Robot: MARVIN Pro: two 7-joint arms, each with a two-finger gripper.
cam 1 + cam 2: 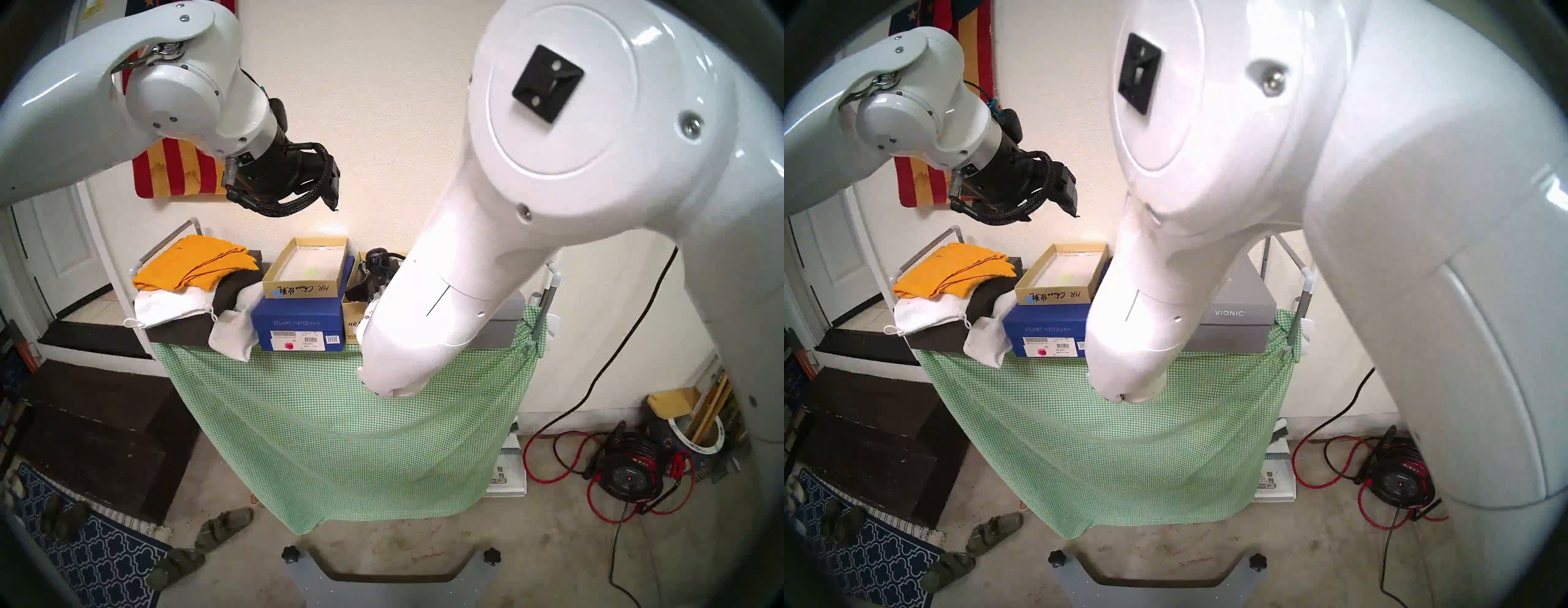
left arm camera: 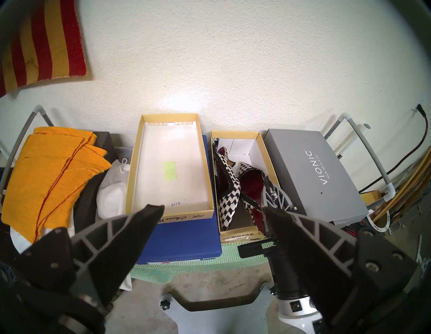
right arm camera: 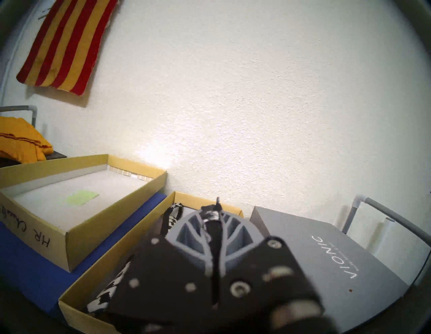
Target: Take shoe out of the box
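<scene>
head views: the box (image 1: 354, 320), a deep tan shoebox, sits right of the blue box (image 1: 297, 325), mostly hidden by the right arm. left wrist view: the left gripper (image 2: 213, 213) hangs spread above the blue box; two houndstooth shoes (image 2: 229, 186) lie inside the tan one. right wrist view: the right gripper (image 3: 215, 213) is pinched on a shoe strap (image 3: 213, 215) over the box, beside the blue one.

The blue shoebox (image 1: 297, 325) reads "STUART WEITZMAN" on its front, above white barcode stickers too small to read. The shallow tan lid (image 2: 149, 163) on top of it bears handwritten "HR" and further script, and "0428" is stamped inside it. The grey box (image 2: 312, 172) reads "VIONIC" on its top and side. The tan cardboard shoebox (image 1: 353, 325) shows "HR" on its front.
</scene>
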